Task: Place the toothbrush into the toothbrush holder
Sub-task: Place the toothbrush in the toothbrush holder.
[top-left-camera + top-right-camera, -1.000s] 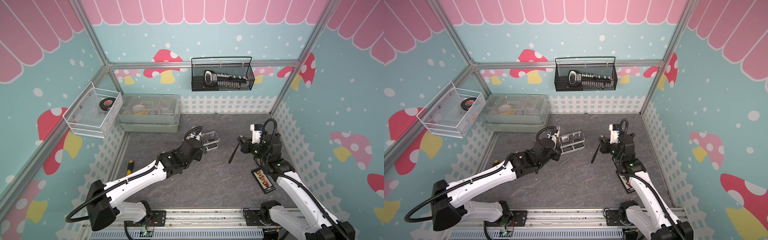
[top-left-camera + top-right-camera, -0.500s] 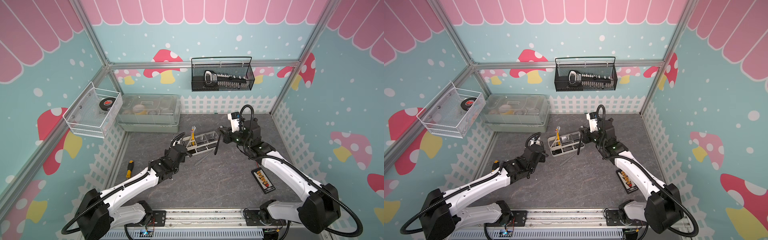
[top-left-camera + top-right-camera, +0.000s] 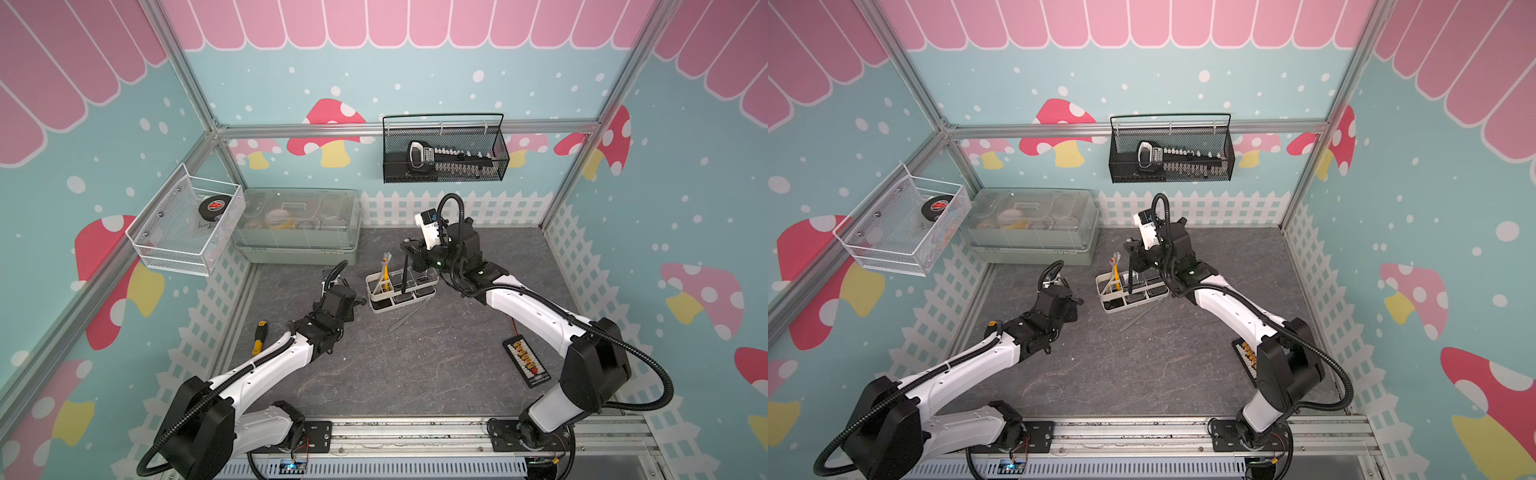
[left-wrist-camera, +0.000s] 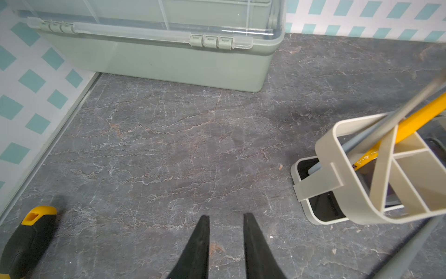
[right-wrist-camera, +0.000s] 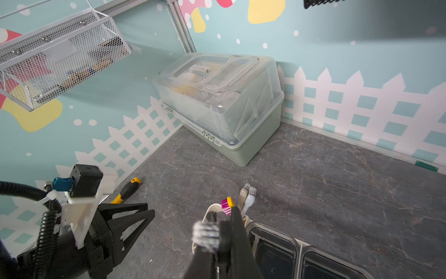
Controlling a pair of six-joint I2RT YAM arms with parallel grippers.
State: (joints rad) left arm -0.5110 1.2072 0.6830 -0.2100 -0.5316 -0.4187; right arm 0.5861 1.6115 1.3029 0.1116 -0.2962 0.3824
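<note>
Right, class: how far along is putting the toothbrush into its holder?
Done: the black-handled toothbrush is picked up and hangs over the off-white oblong plastic holder, not yet inside. In hand: the right gripper is shut on it. To do: lower it in and release it; the left gripper is open, empty nearby.

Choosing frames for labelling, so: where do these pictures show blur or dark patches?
Right wrist view: the toothbrush bristles, gripped in the right pincer, are smeared out of focus, and one corner is dark. Left wrist view: the grey handle leaning in the holder is blurred. Both top views: sharp and evenly lit.
</note>
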